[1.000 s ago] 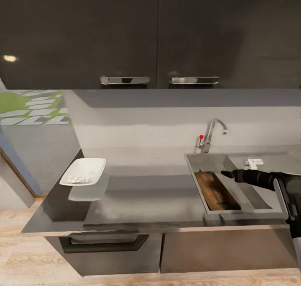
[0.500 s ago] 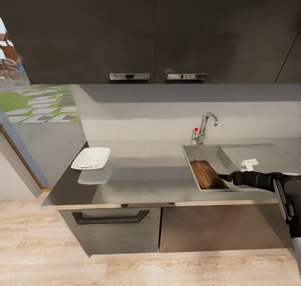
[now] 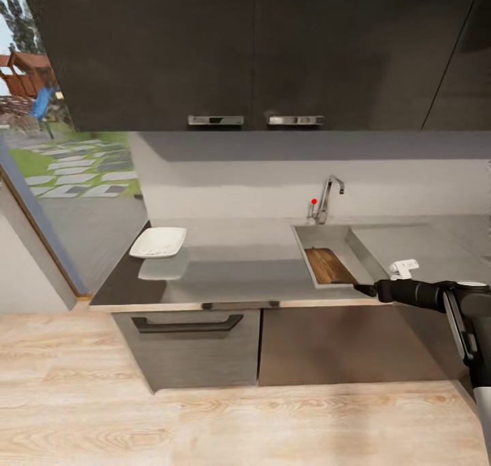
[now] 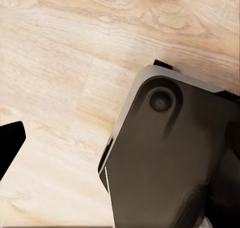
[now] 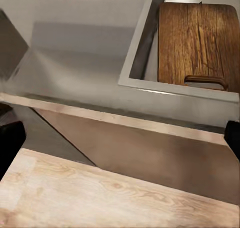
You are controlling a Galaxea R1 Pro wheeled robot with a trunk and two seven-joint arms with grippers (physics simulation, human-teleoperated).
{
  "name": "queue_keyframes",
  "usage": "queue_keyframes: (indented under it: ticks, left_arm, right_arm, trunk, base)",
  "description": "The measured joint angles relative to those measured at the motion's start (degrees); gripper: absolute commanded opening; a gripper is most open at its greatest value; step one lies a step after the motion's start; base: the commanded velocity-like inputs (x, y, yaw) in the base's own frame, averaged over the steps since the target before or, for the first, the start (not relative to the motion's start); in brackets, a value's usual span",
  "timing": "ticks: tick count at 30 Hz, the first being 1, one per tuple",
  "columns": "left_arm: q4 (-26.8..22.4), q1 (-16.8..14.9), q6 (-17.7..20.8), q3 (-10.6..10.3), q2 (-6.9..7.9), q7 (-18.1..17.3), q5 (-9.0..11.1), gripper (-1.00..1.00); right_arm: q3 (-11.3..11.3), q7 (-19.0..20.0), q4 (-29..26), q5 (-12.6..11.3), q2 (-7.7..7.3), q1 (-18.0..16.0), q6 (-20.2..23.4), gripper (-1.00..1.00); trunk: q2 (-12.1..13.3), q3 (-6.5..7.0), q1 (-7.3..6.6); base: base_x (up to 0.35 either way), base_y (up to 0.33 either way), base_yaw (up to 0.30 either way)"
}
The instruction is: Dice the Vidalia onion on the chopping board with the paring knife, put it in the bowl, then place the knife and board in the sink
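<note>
The chopping board, a dark brown wooden rectangle with visible grain and a handle slot at its near end, lies flat inside the steel sink set in the dark grey glossy bench. The shallow white squarish bowl sits well apart at the bench's far left end. The right claw hangs just off the bench's front edge near the sink, its fingers spread and holding nothing; whether the left claw is released or clenched cannot be told.

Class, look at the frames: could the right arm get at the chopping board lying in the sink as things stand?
Probably yes: the right gripper hangs beside the sink, and the chopping board lies uncovered below.
</note>
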Motion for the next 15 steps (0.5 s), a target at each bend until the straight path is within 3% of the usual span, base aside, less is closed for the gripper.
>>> queue_keyframes:
  ticks: [15]
  left_arm:
    - [0.0, 0.0, 0.0, 0.0, 0.00, 0.0, 0.0, 1.00]
  right_arm:
    - [0.1, -0.1, 0.3, 0.0, 0.37, 0.0, 0.0, 1.00]
  trunk:
    - [0.0, 0.00, -0.01]
  base:
    - [-0.155, 0.002, 0.000]
